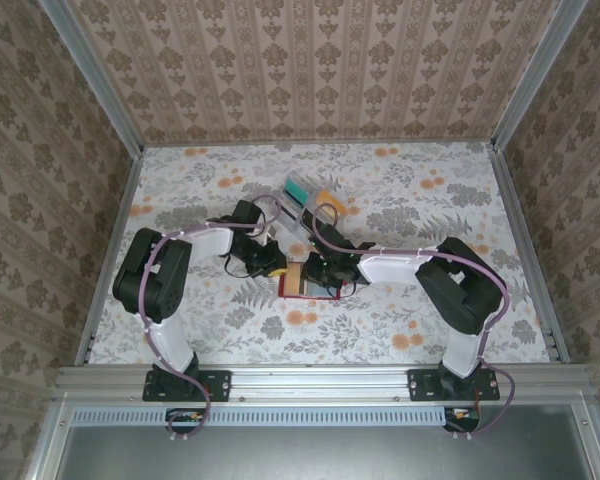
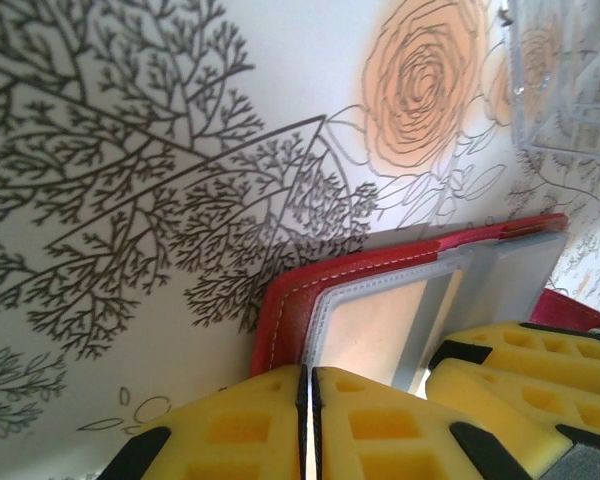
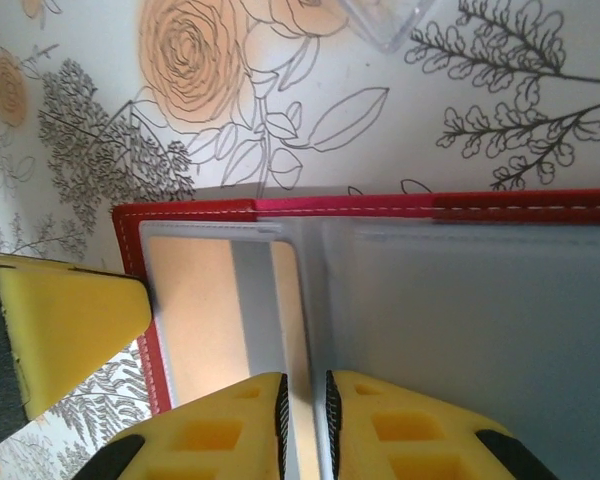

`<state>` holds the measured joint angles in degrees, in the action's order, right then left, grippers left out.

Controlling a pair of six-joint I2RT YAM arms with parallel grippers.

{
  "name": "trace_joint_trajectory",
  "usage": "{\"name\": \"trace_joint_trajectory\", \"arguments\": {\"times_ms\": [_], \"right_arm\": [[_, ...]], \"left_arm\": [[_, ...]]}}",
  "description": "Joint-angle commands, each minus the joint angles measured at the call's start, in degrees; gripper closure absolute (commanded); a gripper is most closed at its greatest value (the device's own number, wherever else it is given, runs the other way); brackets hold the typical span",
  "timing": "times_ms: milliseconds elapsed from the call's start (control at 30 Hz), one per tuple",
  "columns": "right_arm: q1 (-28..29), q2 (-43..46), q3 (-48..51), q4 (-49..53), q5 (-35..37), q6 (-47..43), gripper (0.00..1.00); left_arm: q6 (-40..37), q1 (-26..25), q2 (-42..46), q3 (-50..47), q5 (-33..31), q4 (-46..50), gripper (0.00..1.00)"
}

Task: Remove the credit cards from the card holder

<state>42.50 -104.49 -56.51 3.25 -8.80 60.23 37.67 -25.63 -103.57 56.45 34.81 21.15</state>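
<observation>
Jaws on the left clamp the card holder's (image 2: 280, 325) left edge, likely steadying it, while right jaws are closing on a credit card's (image 3: 305, 370) edge.

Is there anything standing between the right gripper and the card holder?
Nothing visible does. The right gripper is at the open card holder, its fingers closing on a pale edge inside it. The left gripper grips the holder's red border to one side, not in the way.
</observation>
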Motion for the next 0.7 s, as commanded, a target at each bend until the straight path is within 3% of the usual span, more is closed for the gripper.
{"name": "trace_joint_trajectory", "arguments": {"times_ms": [0,667], "right_arm": [[-0.27,-1.86,-1.14,1.32,-1.58,-0.26,0.79],[-0.31,1.86,2.31,-7.59,-5.69,0.57,0.82]], "left_arm": [[-1.21,-0.16,-0.5,-1.32,-1.05,0.03,0.88],[-0.15,-0.15,-1.33,-3.05,-1.23,-1.86,0.89]]}}
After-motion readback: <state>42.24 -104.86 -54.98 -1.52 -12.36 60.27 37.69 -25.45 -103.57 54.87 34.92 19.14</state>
